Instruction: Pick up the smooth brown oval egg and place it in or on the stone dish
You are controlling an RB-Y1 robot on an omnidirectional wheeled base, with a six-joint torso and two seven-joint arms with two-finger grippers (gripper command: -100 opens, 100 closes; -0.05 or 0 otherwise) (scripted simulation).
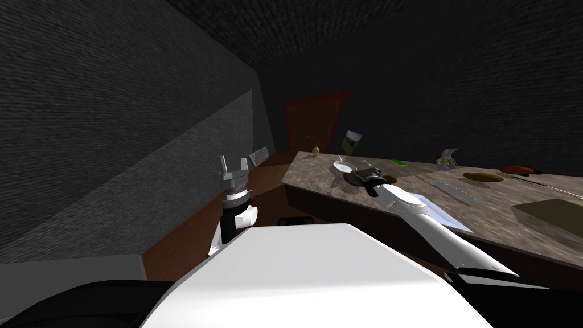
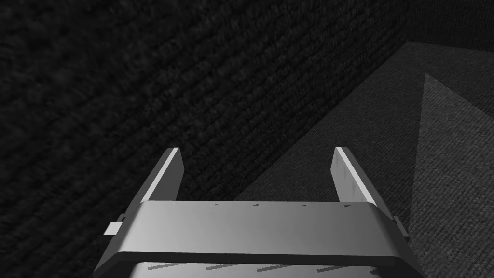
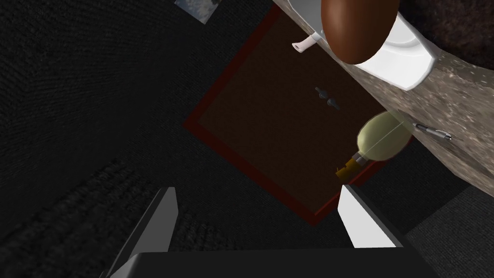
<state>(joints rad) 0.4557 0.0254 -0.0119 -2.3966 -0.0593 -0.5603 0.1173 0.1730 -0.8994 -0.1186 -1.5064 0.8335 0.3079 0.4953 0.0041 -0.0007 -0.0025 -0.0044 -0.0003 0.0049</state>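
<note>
The 2 fingers of your right gripper (image 3: 256, 190) stand apart and empty near the brown egg (image 3: 359, 29), which rests in front of the white dish (image 3: 410, 60) at the table (image 3: 453, 106) edge, so placing is not done yet; your left gripper (image 1: 234, 164), also open, hangs idle.

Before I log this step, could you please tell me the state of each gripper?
Left gripper: open, empty.
Right gripper: open, empty.

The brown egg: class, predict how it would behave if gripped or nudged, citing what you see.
The egg looks smooth and glossy, so thin fingers may slip. Its rounded oval shape would probably roll if nudged on the countertop.
</note>
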